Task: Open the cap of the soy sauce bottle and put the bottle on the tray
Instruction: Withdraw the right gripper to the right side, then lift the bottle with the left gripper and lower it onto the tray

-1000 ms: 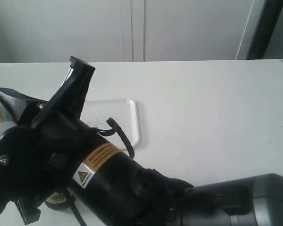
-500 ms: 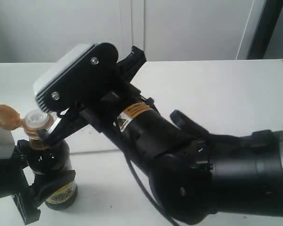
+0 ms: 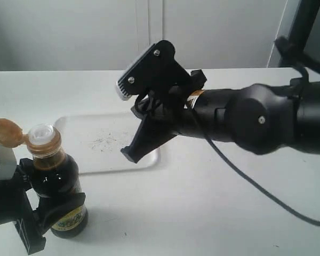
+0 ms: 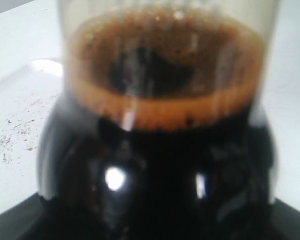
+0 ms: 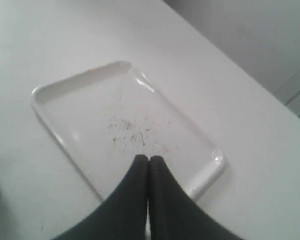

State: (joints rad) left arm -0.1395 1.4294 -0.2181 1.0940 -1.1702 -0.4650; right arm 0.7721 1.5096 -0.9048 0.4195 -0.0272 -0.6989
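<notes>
The soy sauce bottle (image 3: pixel 56 184) stands upright on the table at the near left, with dark liquid up to its neck. Its gold-brown cap (image 3: pixel 4 132) is flipped back on its hinge, baring the white spout (image 3: pixel 41 133). My left gripper (image 3: pixel 52 210) is shut on the bottle's lower body. In the left wrist view the bottle (image 4: pixel 160 100) fills the picture. The white tray (image 3: pixel 104 143) lies flat behind and to the right of the bottle, with nothing on it but dark scuffs. My right gripper (image 3: pixel 132 153) hovers over the tray's right part, shut and holding nothing; its fingertips (image 5: pixel 140 162) touch above the tray (image 5: pixel 85 100).
The white table (image 3: pixel 240 213) spreads to the right and front. My right arm (image 3: pixel 256 120) reaches in from the right above it. A pale wall with cabinet doors (image 3: pixel 149 32) closes off the back.
My right gripper has drawn away from the bottle's neck, going down and to the right over the tray. The bottle and left gripper have stayed put, cap open.
</notes>
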